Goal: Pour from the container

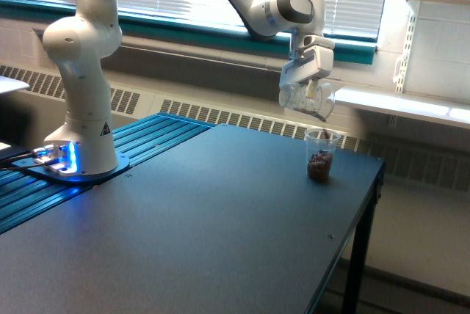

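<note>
The fingers (307,92) are closed around the container (305,98), pinching its clear wall and holding it in the air, tipped with its mouth down toward the exterior view's right. Almost no brown granules show inside it; a thin trace hangs at its lower lip. Just below that lip stands the cup (321,155), upright near the far right edge of the dark table (183,226), its lower part filled with brown granules.

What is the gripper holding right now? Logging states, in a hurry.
Gripper: closed on the container, tilted above the cup.
</note>
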